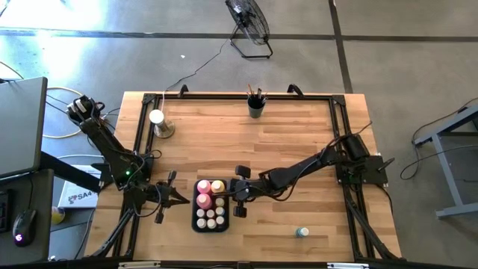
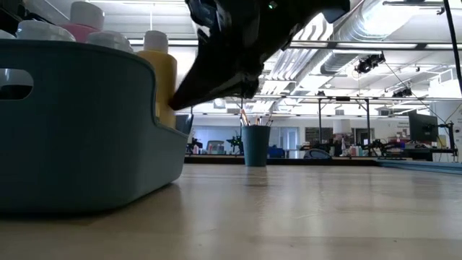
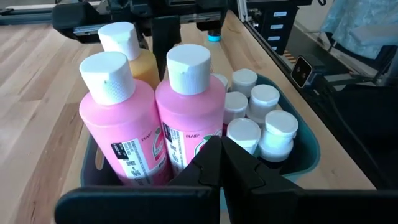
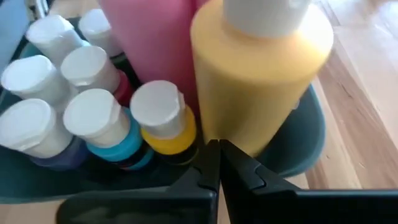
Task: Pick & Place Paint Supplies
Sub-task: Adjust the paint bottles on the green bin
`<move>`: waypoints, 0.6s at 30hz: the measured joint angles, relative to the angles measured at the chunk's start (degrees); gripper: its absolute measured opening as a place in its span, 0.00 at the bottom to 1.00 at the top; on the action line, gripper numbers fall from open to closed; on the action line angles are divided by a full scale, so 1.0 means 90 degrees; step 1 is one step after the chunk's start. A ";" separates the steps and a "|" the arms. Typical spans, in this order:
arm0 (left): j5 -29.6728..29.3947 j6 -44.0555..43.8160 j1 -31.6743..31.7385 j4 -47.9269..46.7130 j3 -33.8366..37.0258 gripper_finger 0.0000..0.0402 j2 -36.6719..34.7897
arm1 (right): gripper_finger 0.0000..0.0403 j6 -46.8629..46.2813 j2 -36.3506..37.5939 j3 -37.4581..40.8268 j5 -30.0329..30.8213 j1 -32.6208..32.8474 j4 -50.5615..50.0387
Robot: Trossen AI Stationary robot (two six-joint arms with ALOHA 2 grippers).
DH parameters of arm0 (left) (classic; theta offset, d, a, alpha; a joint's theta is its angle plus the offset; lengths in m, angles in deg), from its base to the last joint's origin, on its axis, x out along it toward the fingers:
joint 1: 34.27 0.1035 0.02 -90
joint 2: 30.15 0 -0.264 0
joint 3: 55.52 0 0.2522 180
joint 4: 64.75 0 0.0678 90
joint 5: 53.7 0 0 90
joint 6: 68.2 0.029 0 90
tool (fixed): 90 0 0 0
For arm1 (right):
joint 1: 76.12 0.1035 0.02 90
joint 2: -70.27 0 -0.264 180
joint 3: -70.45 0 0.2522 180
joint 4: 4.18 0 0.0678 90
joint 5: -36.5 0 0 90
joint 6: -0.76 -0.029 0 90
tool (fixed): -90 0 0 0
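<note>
Two grippers flank a rounded blue-grey plastic bin (image 1: 196, 224) on the butcher-block table (image 1: 299, 142). Left gripper (image 1: 181, 199), fingers pressed together, sits beside its left wall. Inside stand glossy pink bottles (image 3: 186, 112), a yellow bottle (image 4: 261, 81) and small white-capped paint bottles (image 3: 264, 118). Right gripper (image 1: 224, 193), fingers pressed together, empty, reaches over the bin's right rim. One small bottle (image 1: 301, 232) stands apart, further right.
</note>
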 joint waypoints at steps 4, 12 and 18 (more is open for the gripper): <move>-0.0001 0.0000 0.0000 -0.0006 0.0000 0.00 0.0000 | 0.00 0.0116 0.0000 0.0000 -0.0049 -0.0029 0.0125; -0.0001 0.0000 0.0000 -0.0006 0.0000 0.00 0.0000 | 0.00 0.0134 0.0000 0.0000 -0.0285 -0.0167 0.0331; 0.0001 -0.0001 0.0000 -0.0006 0.0000 0.00 0.0002 | 0.00 0.0106 0.0000 0.0000 -0.0324 -0.0181 0.0069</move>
